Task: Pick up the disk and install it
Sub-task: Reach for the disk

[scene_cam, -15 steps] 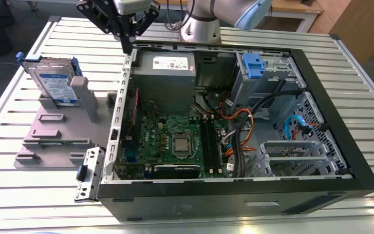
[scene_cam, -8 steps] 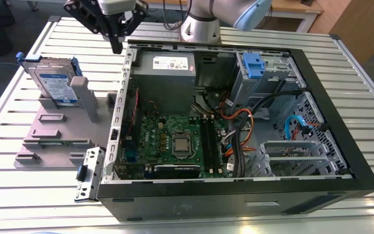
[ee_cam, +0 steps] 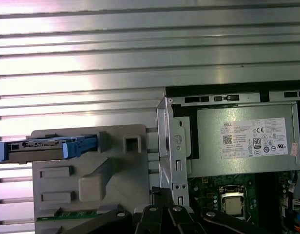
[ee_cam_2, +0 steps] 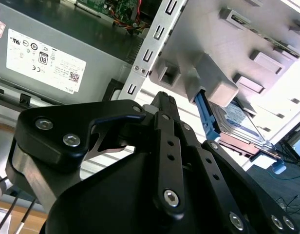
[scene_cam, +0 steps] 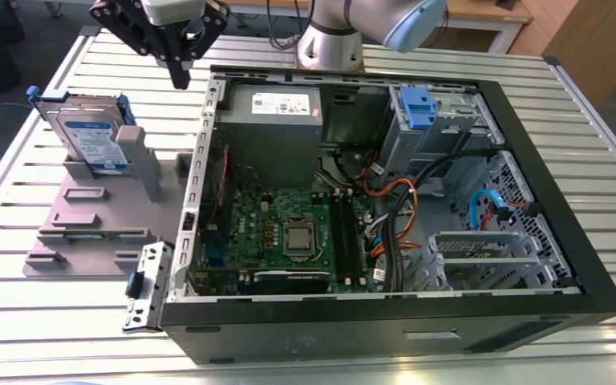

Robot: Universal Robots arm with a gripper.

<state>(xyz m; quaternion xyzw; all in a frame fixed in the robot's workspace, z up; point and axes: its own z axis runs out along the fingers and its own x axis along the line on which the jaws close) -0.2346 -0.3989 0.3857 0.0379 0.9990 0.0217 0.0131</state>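
Note:
The disk [scene_cam: 94,140] stands on edge in a slot of a grey holder block [scene_cam: 94,216] at the exterior view's left, a silver drive with a white-and-blue label and blue rails. My gripper [scene_cam: 180,76] hangs above the table between the holder and the open computer case [scene_cam: 394,200], to the right of the disk and higher than it. Its fingers are shut together with nothing between them. In the first wrist view the disk [ee_cam: 43,148] shows edge-on beside the holder, and the gripper [ee_cam: 162,191] sits near the case's corner. The second wrist view has the gripper [ee_cam_2: 164,100] close up and the disk [ee_cam_2: 237,122] beyond it.
A grey power supply box [scene_cam: 276,104] with a white sticker fills the case's rear corner beside the gripper. A drive bay with a blue clip [scene_cam: 415,108] lies at the case's back right, the motherboard [scene_cam: 286,233] in the middle. The slatted metal table [scene_cam: 30,321] surrounds everything.

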